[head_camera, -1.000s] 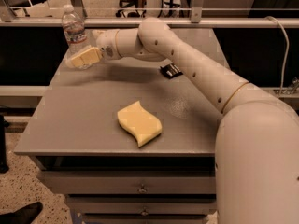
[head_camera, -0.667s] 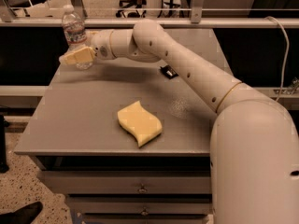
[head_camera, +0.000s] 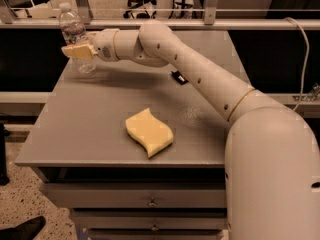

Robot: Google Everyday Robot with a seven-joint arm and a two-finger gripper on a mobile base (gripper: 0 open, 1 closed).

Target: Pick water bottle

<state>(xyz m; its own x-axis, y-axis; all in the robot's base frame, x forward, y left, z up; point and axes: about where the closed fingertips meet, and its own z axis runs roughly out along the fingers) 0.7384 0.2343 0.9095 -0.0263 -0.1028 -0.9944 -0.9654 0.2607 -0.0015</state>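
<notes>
Camera view looks down over a grey table [head_camera: 75,134] from its front edge. Nearest, under the tabletop, are two shallow drawers [head_camera: 150,202] with small metal pulls, and a dark shoe [head_camera: 22,229] shows on the speckled floor at the lower left. The wide white base of the robot's arm [head_camera: 200,79] fills the lower right corner and reaches away diagonally across the table toward the far left.

A yellow sponge [head_camera: 149,132] with wavy edges lies flat near the middle of the tabletop, well apart from everything else. Farther back, a small black object [head_camera: 179,77] sits just beside the arm; what it is cannot be told.

At the far left corner of the table the water bottle [head_camera: 72,29] stands upright, white cap on top and printed label around its upper half. The gripper [head_camera: 75,51], tan-coloured, is level with the bottle's middle and overlaps it from the right. Whether it is clamped on the bottle or only up against it, I cannot tell.

Behind the table runs a grey rail [head_camera: 250,24], with a white cable [head_camera: 302,39] hanging at the right.
</notes>
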